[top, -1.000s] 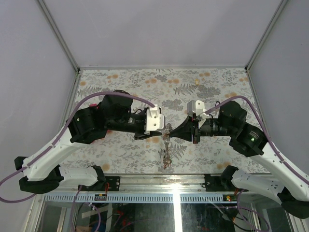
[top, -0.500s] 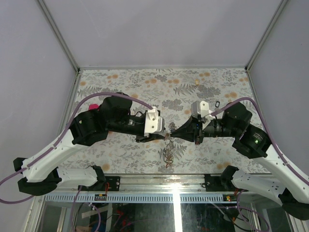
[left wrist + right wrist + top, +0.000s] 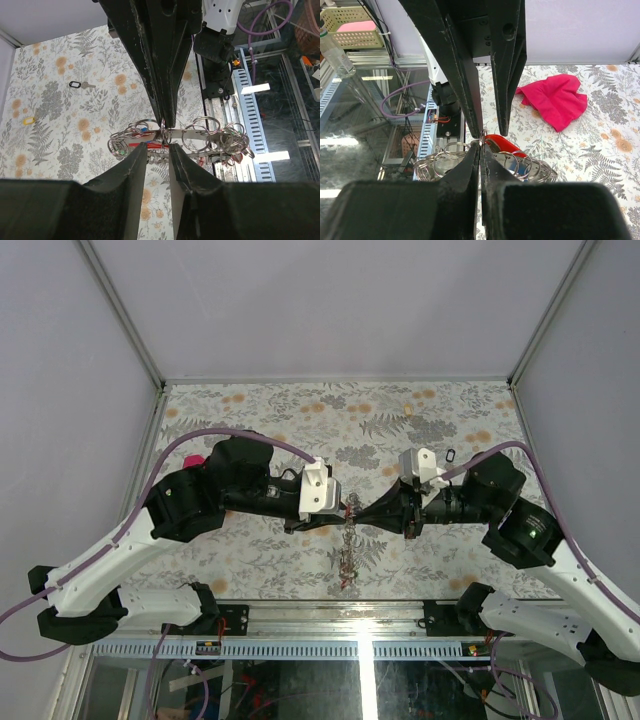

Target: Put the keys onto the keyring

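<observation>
Top external: keyring (image 3: 347,535) hangs between your arms, over the counter (image 3: 300,410)'s near middle.
Right end effector (image 3: 480,144) is pressed together, pinching its wire; your left end effector (image 3: 159,148) sits narrowly spread astride it, keys (image 3: 227,145) bunched alongside.

floral table (image 3: 250,405) bears a black-tagged key (image 3: 76,84), a yellow tag (image 3: 28,120) (small) and magenta cloth (image 3: 555,100).

Bright, soft, even light from overhead, with only faint shadows under the arms (image 3: 110,560) on the table (image 3: 250,405). White glare on the glass (image 3: 367,680) at the near edge, a washed-out left side in the right wrist view, small glints on the keyring (image 3: 198,135). Near fingers (image 3: 125,200) blurred in both wrist views, lines slightly bowed toward the edges.
</observation>
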### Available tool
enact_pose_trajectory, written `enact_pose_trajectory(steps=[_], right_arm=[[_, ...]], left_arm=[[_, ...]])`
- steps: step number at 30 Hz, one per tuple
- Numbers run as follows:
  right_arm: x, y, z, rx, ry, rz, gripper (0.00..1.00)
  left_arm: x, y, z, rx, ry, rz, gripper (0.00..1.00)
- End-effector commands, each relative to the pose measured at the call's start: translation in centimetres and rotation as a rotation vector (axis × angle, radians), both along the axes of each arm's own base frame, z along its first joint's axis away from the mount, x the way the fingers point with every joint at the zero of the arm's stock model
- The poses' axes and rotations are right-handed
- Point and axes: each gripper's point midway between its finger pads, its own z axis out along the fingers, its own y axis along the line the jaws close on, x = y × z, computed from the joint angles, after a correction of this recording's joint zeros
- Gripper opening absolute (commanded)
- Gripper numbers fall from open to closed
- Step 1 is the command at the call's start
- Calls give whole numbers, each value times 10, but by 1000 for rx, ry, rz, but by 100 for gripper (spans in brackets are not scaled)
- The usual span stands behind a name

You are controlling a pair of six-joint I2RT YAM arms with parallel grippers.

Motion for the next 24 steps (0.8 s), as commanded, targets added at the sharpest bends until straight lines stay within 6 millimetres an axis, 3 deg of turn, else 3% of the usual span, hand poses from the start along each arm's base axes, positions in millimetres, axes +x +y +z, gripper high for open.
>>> enact_pose_trajectory(steps=[1,8,24], right_arm=[[-12,-5,48,139,-108,37,0],[-14,-7,51,147,-114,37,0],[-19,-12,69,268,-121,26,0]], left_arm=[[-3,-8,12,-62,-11,-27,23],[-4,-7,15,-65,-15,-30,0],[-3,-3,14,-67,-21,-10,0]])
